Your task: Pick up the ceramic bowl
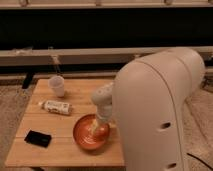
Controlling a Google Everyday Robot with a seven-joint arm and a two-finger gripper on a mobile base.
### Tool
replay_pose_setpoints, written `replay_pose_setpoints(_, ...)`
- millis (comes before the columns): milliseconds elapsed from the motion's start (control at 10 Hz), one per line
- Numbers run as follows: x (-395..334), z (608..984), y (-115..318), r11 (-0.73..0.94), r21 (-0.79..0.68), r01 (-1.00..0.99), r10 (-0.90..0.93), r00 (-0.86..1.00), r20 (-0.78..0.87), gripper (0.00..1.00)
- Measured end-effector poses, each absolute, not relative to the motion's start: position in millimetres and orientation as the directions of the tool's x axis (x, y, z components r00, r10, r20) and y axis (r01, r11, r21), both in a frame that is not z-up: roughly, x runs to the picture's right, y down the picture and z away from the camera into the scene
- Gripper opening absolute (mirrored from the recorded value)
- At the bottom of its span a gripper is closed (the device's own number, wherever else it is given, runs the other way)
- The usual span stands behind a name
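The ceramic bowl (pixel 90 136) is orange-red and sits on the wooden table (pixel 70 150) near its front right. My gripper (pixel 99 128) reaches down into the bowl at its right side, close to the rim. The white arm (pixel 157 110) fills the right of the camera view and hides the table's right edge.
A white cup (pixel 57 85) stands at the back left of the table. A bottle (pixel 56 106) lies on its side in front of the cup. A black flat device (pixel 38 138) lies at the front left. A dark wall with a ledge runs behind.
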State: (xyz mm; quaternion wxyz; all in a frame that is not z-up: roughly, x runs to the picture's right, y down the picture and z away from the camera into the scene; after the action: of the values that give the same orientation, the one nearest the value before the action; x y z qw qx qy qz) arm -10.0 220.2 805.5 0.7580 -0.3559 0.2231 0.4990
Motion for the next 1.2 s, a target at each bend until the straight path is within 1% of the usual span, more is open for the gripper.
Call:
replay_pose_setpoints(200, -10.7, 812.1, 226.3, 0.246, -0.313, -0.917, 0.598, 0.398, -0.696, 0.63)
replay_pose_setpoints(300, -9.6, 810.9, 224.2, 0.242, -0.310, -0.919, 0.604, 0.393, -0.693, 0.51)
replay_pose_setpoints(400, -11.0, 807.3, 220.9, 0.243, -0.311, -0.919, 0.606, 0.394, -0.691, 0.44)
replay_pose_setpoints(700, -13.3, 800.7, 210.2, 0.242, -0.339, -0.909, 0.615, 0.413, -0.671, 0.11)
replay_pose_setpoints(800, -13.6, 800.1, 208.9, 0.240, -0.341, -0.909, 0.617, 0.414, -0.669, 0.04)
replay_pose_setpoints(900, -13.3, 799.2, 207.1, 0.239, -0.345, -0.908, 0.619, 0.416, -0.666, 0.00)
replay_pose_setpoints(1200, -10.2, 782.4, 188.1, 0.204, -0.402, -0.892, 0.620, 0.436, -0.652, 0.00)
